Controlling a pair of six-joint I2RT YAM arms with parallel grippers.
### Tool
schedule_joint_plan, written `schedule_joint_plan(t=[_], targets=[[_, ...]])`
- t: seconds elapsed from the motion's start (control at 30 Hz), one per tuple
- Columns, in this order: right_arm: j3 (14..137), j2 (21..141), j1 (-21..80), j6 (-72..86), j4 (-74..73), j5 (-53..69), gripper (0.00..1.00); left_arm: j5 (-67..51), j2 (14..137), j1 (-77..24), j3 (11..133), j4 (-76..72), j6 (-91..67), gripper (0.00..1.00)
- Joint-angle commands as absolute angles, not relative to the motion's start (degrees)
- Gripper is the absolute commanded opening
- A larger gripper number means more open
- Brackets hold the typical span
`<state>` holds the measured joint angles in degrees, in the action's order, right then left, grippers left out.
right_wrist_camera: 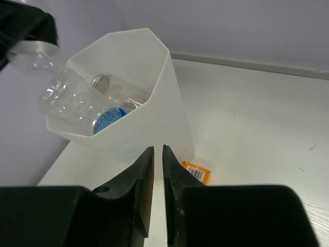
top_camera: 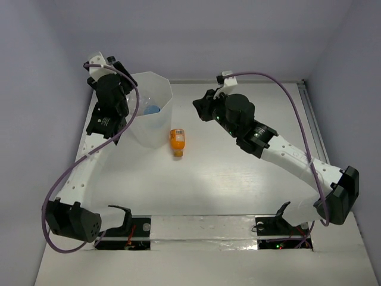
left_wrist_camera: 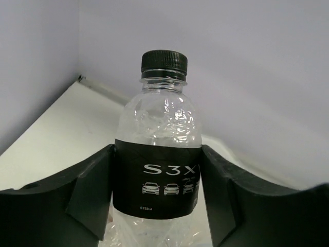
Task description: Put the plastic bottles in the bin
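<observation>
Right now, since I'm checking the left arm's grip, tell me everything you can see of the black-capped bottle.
The black-capped bottle is small, clear, crinkled thin plastic with a ribbed black screw cap and a black wrap label showing S3X and white car outlines. It looks empty, stands upright in the left wrist view, its label pinched between both fingers of the left gripper. Its base is out of frame.
</observation>
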<state>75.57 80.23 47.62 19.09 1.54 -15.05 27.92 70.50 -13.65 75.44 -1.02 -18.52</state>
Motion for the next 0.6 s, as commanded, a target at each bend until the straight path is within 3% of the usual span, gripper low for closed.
schedule_joint_plan(t=[0.0, 0.03, 0.07, 0.13, 0.2, 0.3, 0.4, 0.57], targets=[[76.8, 81.1, 47.6, 20.4, 0.3, -15.6, 0.23, 25.0, 70.8, -13.6, 72.1, -2.5, -20.5, 0.66], [77.0, 81.6, 47.6, 21.6, 0.2, -15.4, 0.32, 24.8, 71.0, -13.6, 71.5, -2.3, -20.8, 0.83], [77.0, 82.3, 47.6, 21.6, -0.3, -15.3, 0.32, 24.4, 71.0, -13.6, 71.3, -2.3, -20.8, 0.89], [76.6, 83.3, 47.6, 23.6, -1.8, -14.9, 0.51, 22.7, 70.7, -13.6, 71.1, -2.0, -21.4, 0.98], [75.2, 85.0, 47.6, 25.8, -1.5, -14.6, 0.69, 21.5, 69.4, -13.6, 71.2, -1.9, -21.6, 0.99], [73.3, 87.9, 47.6, 28.6, -0.5, -13.8, 0.84, 19.7, 66.5, -13.6, 71.4, -1.2, -22.2, 0.99], [73.2, 92.8, 47.6, 30.1, -0.5, -11.2, 0.89, 17.7, 62.0, -13.6, 70.1, -1.2, -23.3, 0.99], [76.5, 101.4, 47.6, 32.2, -1.0, -7.0, 0.90, 14.1, 54.5, -13.6, 67.7, -0.7, -24.1, 0.99]])
